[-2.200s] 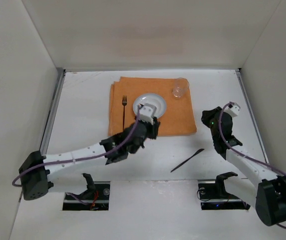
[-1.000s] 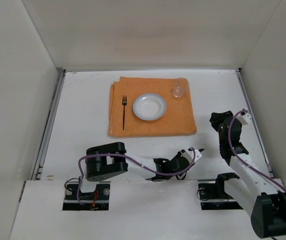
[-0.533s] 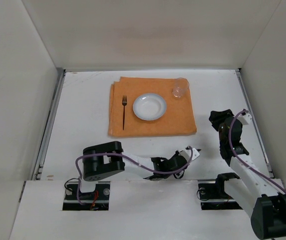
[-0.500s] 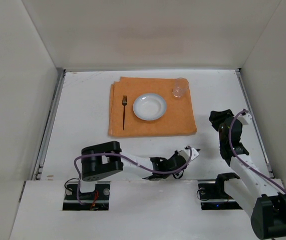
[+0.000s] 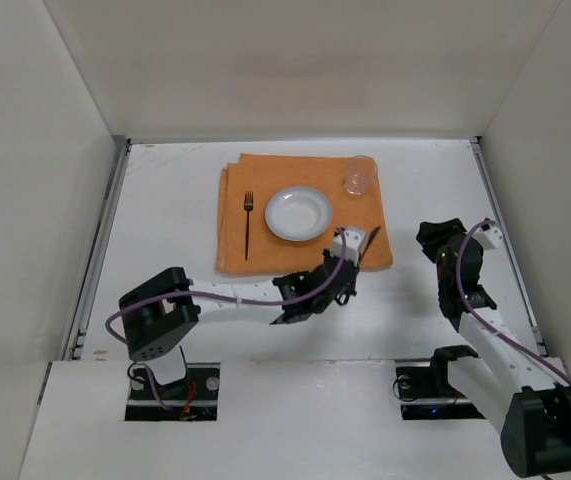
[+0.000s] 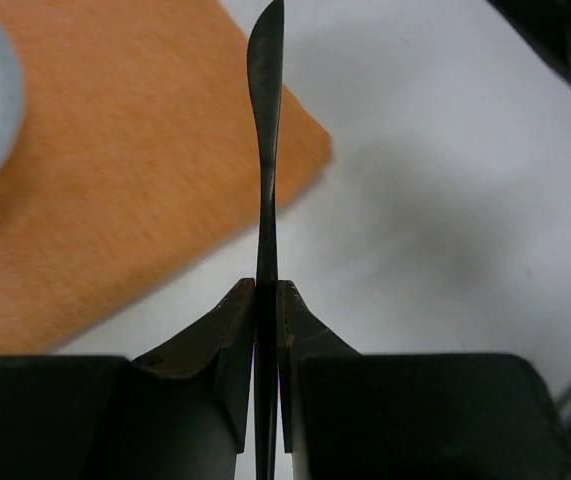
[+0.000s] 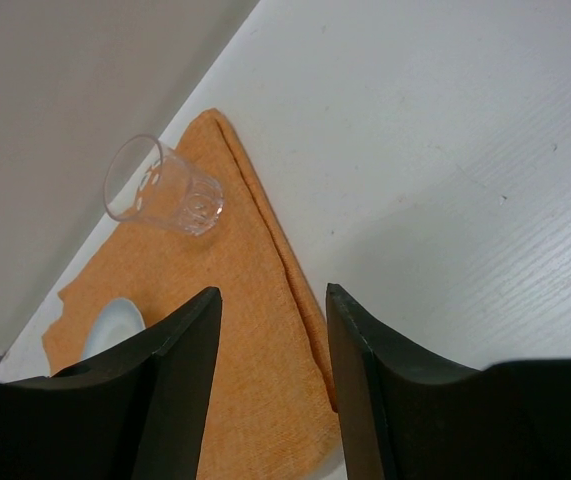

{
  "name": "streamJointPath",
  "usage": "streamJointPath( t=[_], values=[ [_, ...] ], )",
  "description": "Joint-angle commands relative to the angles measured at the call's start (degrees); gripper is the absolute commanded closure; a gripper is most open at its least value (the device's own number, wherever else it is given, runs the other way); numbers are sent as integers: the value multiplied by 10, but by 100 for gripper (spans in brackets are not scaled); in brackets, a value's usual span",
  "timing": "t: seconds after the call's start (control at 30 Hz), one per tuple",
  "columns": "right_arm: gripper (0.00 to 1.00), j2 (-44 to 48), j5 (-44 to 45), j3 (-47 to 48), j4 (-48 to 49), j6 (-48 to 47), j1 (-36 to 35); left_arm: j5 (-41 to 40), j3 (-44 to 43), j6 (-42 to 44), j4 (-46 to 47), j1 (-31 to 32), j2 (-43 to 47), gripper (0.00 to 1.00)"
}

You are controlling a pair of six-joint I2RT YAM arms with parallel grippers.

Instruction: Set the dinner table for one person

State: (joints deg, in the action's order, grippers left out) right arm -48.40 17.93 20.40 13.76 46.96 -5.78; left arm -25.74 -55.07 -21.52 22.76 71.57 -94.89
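The knife (image 6: 267, 150) is gripped by the closed left end effector (image 6: 266, 292), seemingly just above the 5 o'clock corner of the mat (image 5: 265, 245) toward 12 o'clock on the bench (image 5: 165, 220), the right end effector (image 7: 272, 295) is held open, and placement at 3 o'clock of the plate (image 5: 298, 213) is needed next.

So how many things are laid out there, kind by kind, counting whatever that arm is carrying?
fork: 1
plate: 1
glass: 1
knife: 1, clamped in the left gripper
orange cloth mat: 1
Total: 5
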Motion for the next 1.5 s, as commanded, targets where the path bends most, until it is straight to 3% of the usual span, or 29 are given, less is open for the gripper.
streamJointPath(
  t=[0.0,0.37,0.67,0.87,1.17,1.47],
  values=[
    [48,-11,-4,9,27,2,-4,-69,-56,-79,-6,-57,-14,95],
    [47,-19,-5,15,29,2,-20,-113,-229,-147,-58,-126,-190,97],
    [46,-35,-11,18,31,1,-22,-179,-283,-179,-64,-143,-254,97],
    [46,-41,-18,17,39,3,-21,-164,-351,-193,-95,-156,-311,97],
    [46,-58,-24,18,42,2,-22,-144,-378,-223,-104,-177,-351,97],
    [46,-69,-24,20,44,1,-22,-114,-391,-216,-108,-184,-368,87]
  ],
)
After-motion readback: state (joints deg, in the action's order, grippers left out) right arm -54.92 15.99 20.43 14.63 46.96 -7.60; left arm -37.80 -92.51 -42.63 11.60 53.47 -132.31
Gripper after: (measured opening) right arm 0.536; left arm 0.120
